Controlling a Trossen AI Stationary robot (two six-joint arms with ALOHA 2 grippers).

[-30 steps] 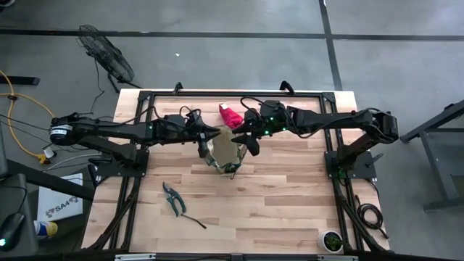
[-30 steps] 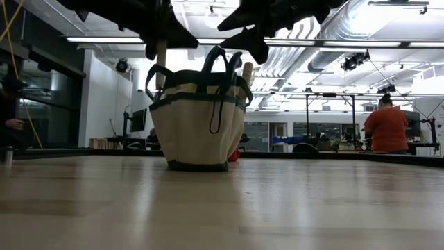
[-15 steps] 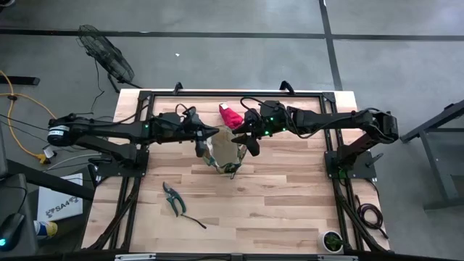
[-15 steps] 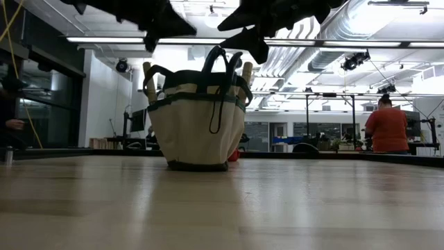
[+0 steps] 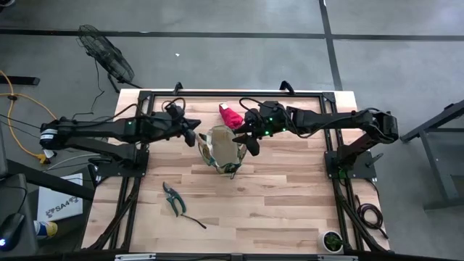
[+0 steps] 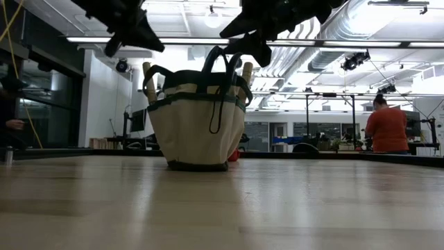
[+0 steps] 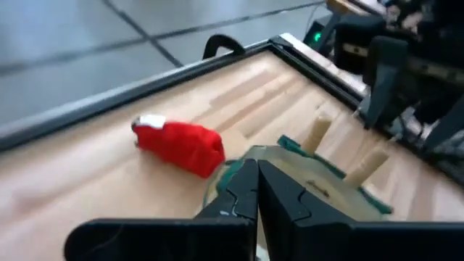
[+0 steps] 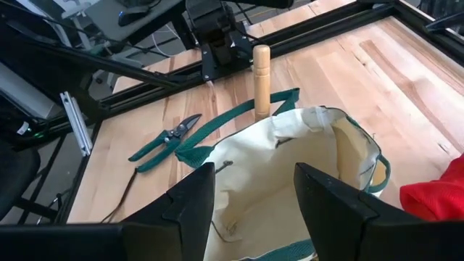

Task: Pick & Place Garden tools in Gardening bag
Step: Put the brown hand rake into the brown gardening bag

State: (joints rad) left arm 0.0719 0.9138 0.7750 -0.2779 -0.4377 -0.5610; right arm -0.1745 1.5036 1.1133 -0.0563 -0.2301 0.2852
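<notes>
The left gripper [image 5: 193, 135] hovers just left of the bag [image 5: 221, 150], fingers pressed together and empty. Wooden handles [image 8: 261, 71] stick up from the bag. The right gripper [image 5: 251, 143] hangs over its right rim, fingers spread.

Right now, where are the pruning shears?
The pruning shears lie flat on the table's left front area in the high view, apart from the gardening bag.
</notes>
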